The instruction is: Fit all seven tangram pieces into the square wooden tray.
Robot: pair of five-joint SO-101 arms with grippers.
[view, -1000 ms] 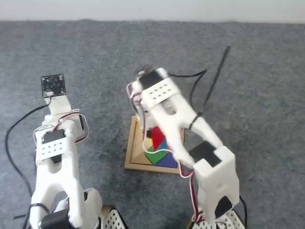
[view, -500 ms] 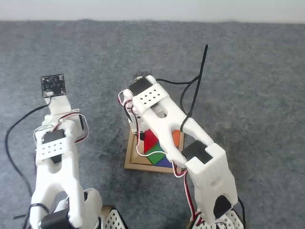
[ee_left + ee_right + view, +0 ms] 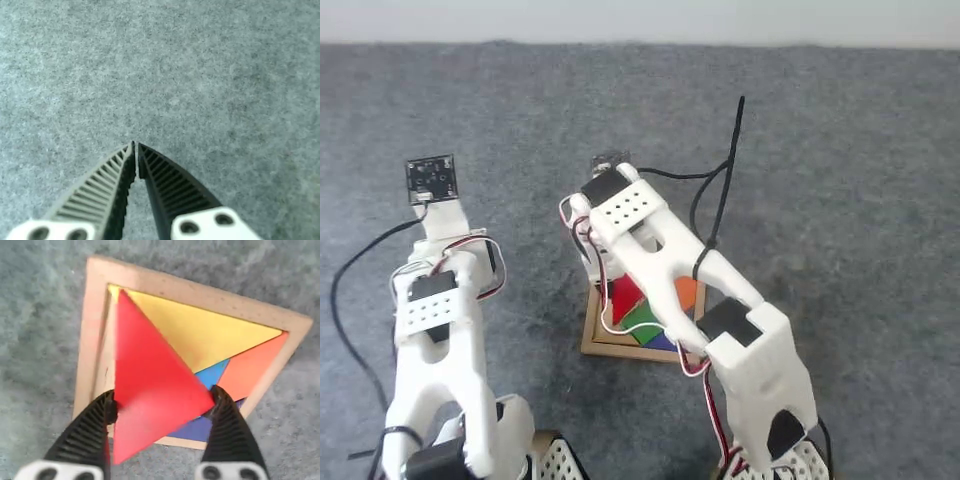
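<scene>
Grey fuzzy worktop. Right tool is gripping the red triangle over the tray. I'd guess the next move is lining it up and lowering it flat. Left tool is clenched on nothing.
</scene>
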